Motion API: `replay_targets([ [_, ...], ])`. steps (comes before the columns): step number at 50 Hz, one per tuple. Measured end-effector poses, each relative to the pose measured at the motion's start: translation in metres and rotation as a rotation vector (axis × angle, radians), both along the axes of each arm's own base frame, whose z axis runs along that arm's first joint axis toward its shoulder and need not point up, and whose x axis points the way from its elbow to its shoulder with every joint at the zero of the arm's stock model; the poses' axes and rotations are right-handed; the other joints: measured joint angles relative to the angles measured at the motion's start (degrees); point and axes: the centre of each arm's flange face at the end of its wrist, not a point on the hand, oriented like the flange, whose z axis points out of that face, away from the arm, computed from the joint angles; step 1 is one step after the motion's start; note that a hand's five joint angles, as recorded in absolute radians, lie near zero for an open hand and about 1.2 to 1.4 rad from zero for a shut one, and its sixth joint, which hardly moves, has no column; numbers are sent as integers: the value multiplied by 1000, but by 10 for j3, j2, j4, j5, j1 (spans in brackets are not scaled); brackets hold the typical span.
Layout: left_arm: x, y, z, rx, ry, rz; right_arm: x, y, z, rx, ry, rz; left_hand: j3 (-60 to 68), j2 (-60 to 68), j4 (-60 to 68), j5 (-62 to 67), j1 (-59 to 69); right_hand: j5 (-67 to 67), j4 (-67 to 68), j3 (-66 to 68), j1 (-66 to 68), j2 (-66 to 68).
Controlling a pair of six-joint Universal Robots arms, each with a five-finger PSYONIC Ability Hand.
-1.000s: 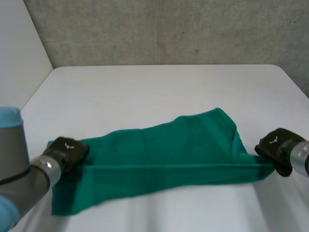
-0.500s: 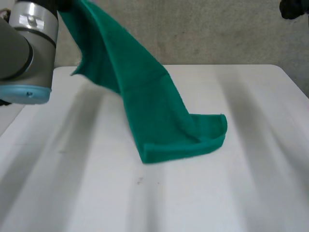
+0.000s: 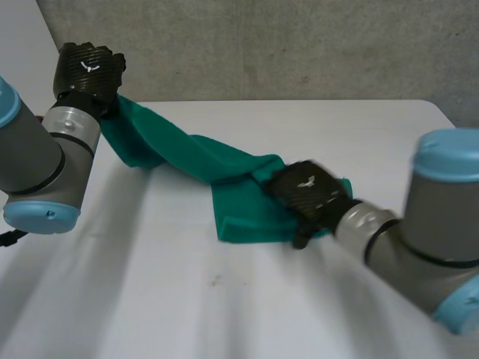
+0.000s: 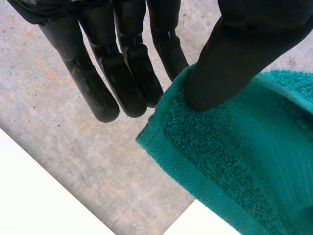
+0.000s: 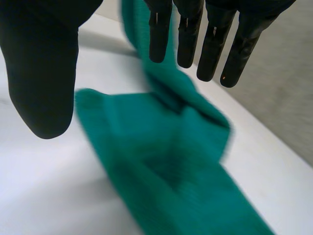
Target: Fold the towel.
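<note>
Head view: left hand point(image 3: 88, 69) is up in the upper left of the frame, off the table point(image 3: 150, 299), with one corner of the green towel point(image 3: 239, 213). In the left wrist view its thumb point(image 4: 230, 54) clamps that corner against the side of the straight fingers point(image 4: 122, 73), so it's a pinch grip, with the grey wall point(image 3: 299, 45) behind the fingertips.

From there the towel hangs as a twisted band running down and right to frame centre. Its other end lies bunched on the table, with a folded edge facing the camera.

Right hand point(image 3: 308, 191) is right of centre, over the right part of that bunched end and hiding it. In the right wrist view its fingers are straight and spread well apart from the thumb. The towel sits under the palm with nothing gripped; can't tell if the palm touches the cloth.

Obstructions: left arm point(image 3: 37, 164) covers the left edge of the table, and right arm point(image 3: 419, 239) covers the lower right corner.
</note>
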Motion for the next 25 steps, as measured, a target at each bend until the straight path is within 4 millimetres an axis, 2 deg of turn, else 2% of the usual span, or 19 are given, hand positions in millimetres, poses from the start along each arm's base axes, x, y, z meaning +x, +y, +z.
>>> replay_targets([
  [2, 0, 1, 1, -2, 1, -1, 9, 3, -6, 6, 1, 26, 0, 0, 0, 0, 0, -2, -1, 0, 0, 0],
  [3, 0, 3, 3, -4, 4, -3, 20, 7, -13, 13, 4, 55, 0, 0, 0, 0, 0, -2, -1, 0, 0, 0],
  [4, 0, 3, 3, -4, 4, -3, 20, 7, -13, 13, 4, 55, 0, 0, 0, 0, 0, -2, -1, 0, 0, 0],
  [6, -1, 6, 5, -6, 6, -7, 37, 11, -25, 22, 8, 86, 0, 0, 0, 0, 0, -2, -1, 0, 0, 0],
  [10, -2, 10, 8, -10, 11, -13, 64, 5, -48, 27, 15, 105, 0, 0, 0, 0, 0, 20, 17, 8, 7, 2],
  [12, -2, 12, 9, -12, 12, -14, 68, 3, -51, 26, 16, 105, 0, 0, 0, 0, 0, 25, 23, 14, 11, 2],
  [15, -3, 15, 11, -15, 17, -20, 81, -10, -67, 20, 18, 100, 0, 0, 0, 0, 0, 53, 61, 52, 40, 28],
  [18, -4, 15, 11, -15, 19, -22, 84, -15, -71, 16, 18, 98, 0, 0, 0, 0, 0, 59, 69, 61, 47, 42],
  [19, -4, 16, 11, -15, 22, -25, 89, -23, -78, 8, 16, 94, 0, 0, 0, 0, 0, 123, 134, 128, 106, 115],
  [25, -5, 17, 10, -11, 25, -28, 96, -37, -85, -20, 16, 70, 0, 0, 0, 0, 0, 195, 210, 204, 170, 193],
])
